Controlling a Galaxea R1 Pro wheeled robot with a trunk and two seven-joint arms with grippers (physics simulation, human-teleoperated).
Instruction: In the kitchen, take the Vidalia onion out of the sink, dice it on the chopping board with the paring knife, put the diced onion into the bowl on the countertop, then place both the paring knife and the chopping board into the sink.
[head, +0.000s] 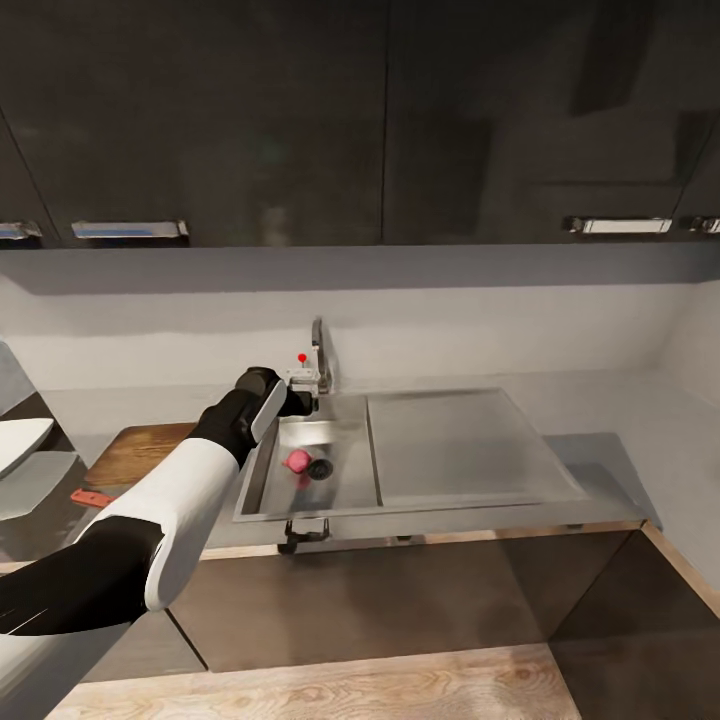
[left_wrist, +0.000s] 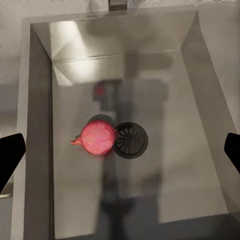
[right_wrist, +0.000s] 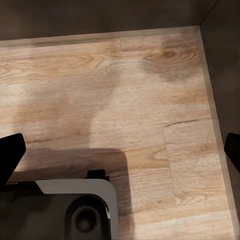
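Sink (head: 455, 450): basin at its left end, drainboard alongside | Vidalia onion (head: 298, 460): on basin floor, touching the drain | Left end effector (head: 296, 401): above basin rear, by the tap; finger state not discernible | Chopping board (head: 135, 452): on tabletop (head: 610, 455), left of sink | Paring knife (head: 92, 497): beside board's near edge | Bowl (head: 20, 443): farther left

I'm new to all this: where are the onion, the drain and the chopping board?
Vidalia onion (left_wrist: 98, 138): left wrist view, middle of the bulb.
Drain (left_wrist: 131, 139): left wrist view, dark grate.
Chopping board (head: 140, 452): head view, bare wood surface.
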